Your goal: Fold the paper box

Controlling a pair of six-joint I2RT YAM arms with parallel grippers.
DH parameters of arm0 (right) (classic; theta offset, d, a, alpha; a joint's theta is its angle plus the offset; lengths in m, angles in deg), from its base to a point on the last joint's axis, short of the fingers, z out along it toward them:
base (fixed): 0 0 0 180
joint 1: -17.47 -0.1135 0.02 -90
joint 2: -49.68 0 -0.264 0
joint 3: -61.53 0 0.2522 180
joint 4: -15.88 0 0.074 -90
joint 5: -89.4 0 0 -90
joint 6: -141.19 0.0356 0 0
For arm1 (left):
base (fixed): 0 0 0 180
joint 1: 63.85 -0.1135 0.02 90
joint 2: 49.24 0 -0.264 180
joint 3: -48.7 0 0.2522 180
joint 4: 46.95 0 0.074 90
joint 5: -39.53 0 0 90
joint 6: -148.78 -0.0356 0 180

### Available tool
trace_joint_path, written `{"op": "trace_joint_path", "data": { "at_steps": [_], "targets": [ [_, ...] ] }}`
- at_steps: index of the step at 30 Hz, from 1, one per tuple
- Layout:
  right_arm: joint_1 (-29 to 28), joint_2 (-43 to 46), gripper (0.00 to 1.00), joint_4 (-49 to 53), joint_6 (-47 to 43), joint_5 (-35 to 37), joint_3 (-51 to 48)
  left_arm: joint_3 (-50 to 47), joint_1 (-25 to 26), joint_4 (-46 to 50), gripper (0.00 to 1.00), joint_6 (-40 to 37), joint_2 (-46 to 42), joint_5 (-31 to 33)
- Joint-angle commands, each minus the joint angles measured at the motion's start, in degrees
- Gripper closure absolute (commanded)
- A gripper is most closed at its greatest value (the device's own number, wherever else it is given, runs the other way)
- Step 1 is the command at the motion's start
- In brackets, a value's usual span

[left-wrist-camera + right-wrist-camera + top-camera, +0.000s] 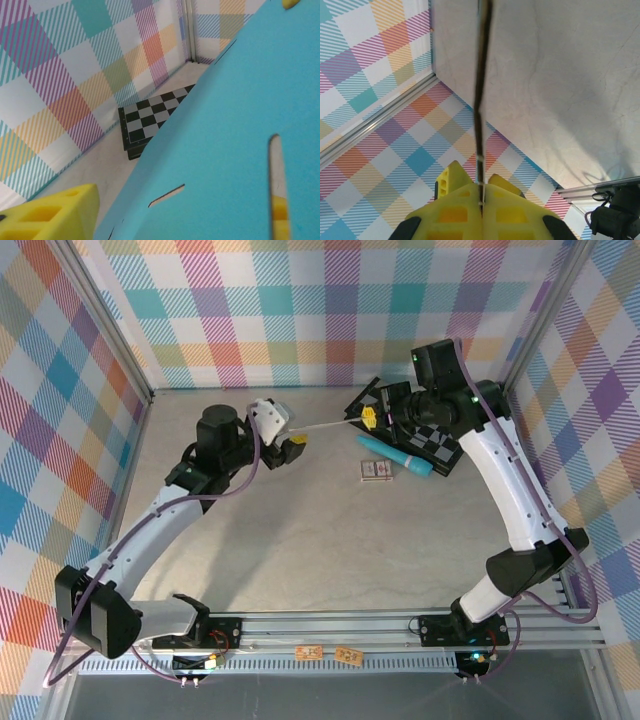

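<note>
Nothing readable anywhere in this one. A small card lies flat on the table just to the near side of the right gripper, and there are dark markings on its face, but they are far too small to make out. Down at the front rail, well apart from the right gripper and the left gripper alike, sit two little orange tags, and whatever is on them blurs out too.

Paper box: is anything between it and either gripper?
Nothing visible. The right gripper is shut on the edge of the paper box; the left gripper has its fingers apart, one either side of it.
</note>
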Motion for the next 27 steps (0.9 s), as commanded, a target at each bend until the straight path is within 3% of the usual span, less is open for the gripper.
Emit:
{"op": "trace_joint_path", "data": {
  "at_steps": [1,3,5,8,13,15,21,27],
  "targets": [
    [0.7,0.8,1.0,1.2,-1.3,-2.5,1.7,3.3,0.7,1.5,0.47,-1.5,1.8,-3.0],
    [0.9,0.6,1.0,1.1,-1.4,-2.7,1.7,4.9,1.0,2.9,0.61,-0.9,3.0,-3.9],
    [1.3,0.4,1.0,0.8,-1.5,-3.1,1.7,6.7,1.2,4.8,0.83,0.2,4.0,-4.8],
    [1.9,0.3,1.0,-0.4,-2.2,-2.9,1.7,6.8,1.5,5.4,1.0,3.2,3.7,-5.0],
    [2.6,2.7,0.42,-5.3,-5.6,1.6,1.8,7.1,1.6,6.2,1.0,15.9,0.4,-3.6],
    [2.6,3.9,0.32,-4.9,-8.7,5.5,3.9,9.3,1.6,9.8,1.0,21.9,0.1,-4.9],
    [2.6,4.8,0.25,-0.9,-14.9,10.6,7.6,12.3,-0.5,20.5,1.0,34.5,2.2,-10.7],
    [1.7,5.1,0.26,-2.0,-13.6,9.5,1.9,7.4,-2.5,24.6,1.0,30.7,2.9,-8.9]
  ]
}}
